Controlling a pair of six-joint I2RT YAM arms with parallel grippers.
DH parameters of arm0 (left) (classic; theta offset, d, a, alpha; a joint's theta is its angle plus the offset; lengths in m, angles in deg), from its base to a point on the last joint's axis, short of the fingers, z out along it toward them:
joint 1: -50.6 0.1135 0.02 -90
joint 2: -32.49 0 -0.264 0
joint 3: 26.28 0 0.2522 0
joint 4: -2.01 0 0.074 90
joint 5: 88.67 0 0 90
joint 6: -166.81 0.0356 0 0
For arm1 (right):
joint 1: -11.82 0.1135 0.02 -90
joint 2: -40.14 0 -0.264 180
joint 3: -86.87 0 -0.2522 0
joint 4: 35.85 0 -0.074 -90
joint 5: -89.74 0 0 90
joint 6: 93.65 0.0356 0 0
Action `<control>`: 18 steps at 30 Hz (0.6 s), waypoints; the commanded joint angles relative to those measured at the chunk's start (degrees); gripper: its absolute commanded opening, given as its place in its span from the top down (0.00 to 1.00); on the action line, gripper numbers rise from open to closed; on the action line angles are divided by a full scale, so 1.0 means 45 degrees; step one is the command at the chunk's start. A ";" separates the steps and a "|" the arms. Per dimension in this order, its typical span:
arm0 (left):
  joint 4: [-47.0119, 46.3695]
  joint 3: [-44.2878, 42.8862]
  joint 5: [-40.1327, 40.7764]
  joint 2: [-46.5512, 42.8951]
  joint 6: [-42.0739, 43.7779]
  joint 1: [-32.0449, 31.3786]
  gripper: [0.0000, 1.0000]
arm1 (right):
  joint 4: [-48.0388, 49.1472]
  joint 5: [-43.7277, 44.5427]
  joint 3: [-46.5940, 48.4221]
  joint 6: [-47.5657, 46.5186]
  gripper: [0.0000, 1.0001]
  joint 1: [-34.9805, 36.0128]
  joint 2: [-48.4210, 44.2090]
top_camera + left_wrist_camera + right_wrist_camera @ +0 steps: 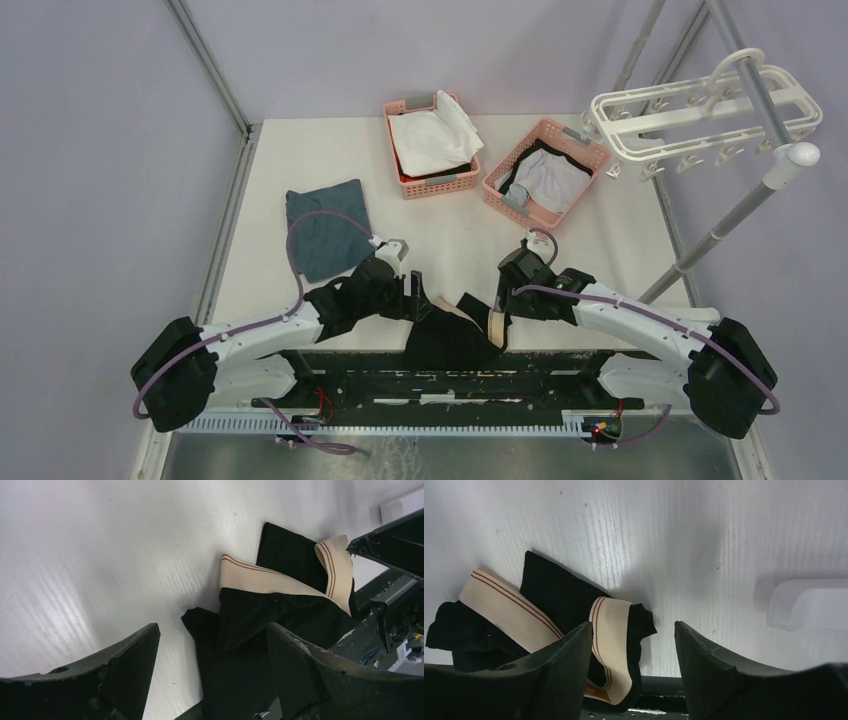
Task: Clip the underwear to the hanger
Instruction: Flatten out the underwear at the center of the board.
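Note:
The underwear (450, 340), black with a beige waistband (495, 326), lies crumpled at the table's near edge between the two arms. My left gripper (424, 303) hovers at its left side. In the left wrist view the left gripper (212, 630) is open, with black fabric (260, 625) under the gap and nothing gripped. My right gripper (504, 302) is at the garment's right end. Seen from the right wrist, the right gripper (633, 626) is open, straddling a fold of the waistband (611, 630) without clamping it. The white hanger (700, 120) hangs at the far right on a stand.
Two pink baskets stand at the back: one (440, 180) holds a white garment, the other (510, 198) holds black and white clothes. A folded blue-grey cloth (328, 228) lies at the left. The stand's metal pole (720, 235) slants along the right side. A white plastic piece (809, 611) lies beside the right gripper.

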 commanded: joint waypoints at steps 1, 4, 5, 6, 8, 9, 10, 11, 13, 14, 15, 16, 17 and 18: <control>-0.2157 0.0104 -0.0726 0.0794 0.0583 -0.0335 0.16 | 0.1023 -0.0097 -0.0166 0.0727 0.31 -0.0032 0.0215; -0.2642 0.0147 -0.0910 0.1420 0.0592 -0.0445 0.22 | 0.1353 -0.0326 -0.0256 0.0803 0.31 -0.0036 0.0599; -0.2782 0.0166 -0.0935 0.1587 0.0573 -0.0460 0.26 | 0.1441 -0.0390 -0.0277 0.0827 0.31 -0.0040 0.0737; -0.2875 0.0185 -0.0940 0.1711 0.0551 -0.0460 0.29 | 0.1521 -0.0420 -0.0306 0.0884 0.32 -0.0033 0.0874; -0.3113 0.0274 -0.1005 0.1926 0.0505 -0.0468 0.37 | 0.1524 -0.0422 -0.0285 0.0951 0.34 -0.0033 0.1162; -0.3251 0.0333 -0.1083 0.1970 0.0479 -0.0492 0.40 | 0.1524 -0.0453 -0.0298 0.0951 0.36 -0.0030 0.1298; -0.3373 0.0370 -0.1144 0.2010 0.0446 -0.0478 0.41 | 0.1565 -0.0474 -0.0316 0.0951 0.38 -0.0042 0.1420; -0.3474 0.0403 -0.1243 0.2037 0.0445 -0.0489 0.44 | 0.1634 -0.0543 -0.0345 0.0968 0.40 -0.0034 0.1511; -0.3643 0.0432 -0.1369 0.2096 0.0433 -0.0478 0.55 | 0.1846 -0.0701 -0.0461 0.0994 0.47 -0.0034 0.1565; -0.3703 0.0458 -0.1422 0.2101 0.0448 -0.0481 0.62 | 0.1918 -0.0747 -0.0493 0.1034 0.52 -0.0032 0.1522; -0.3793 0.0471 -0.1482 0.2087 0.0469 -0.0489 0.69 | 0.1956 -0.0777 -0.0521 0.1051 0.57 -0.0035 0.1441; -0.3858 0.0482 -0.1519 0.2056 0.0489 -0.0483 0.76 | 0.2015 -0.0781 -0.0530 0.1049 0.62 -0.0033 0.1296; -0.3903 0.0483 -0.1543 0.1991 0.0496 -0.0482 0.82 | 0.2061 -0.0757 -0.0558 0.1065 0.68 -0.0032 0.1107; -0.3927 0.0469 -0.1563 0.1895 0.0509 -0.0489 0.89 | 0.2111 -0.0703 -0.0588 0.1075 0.72 -0.0032 0.0866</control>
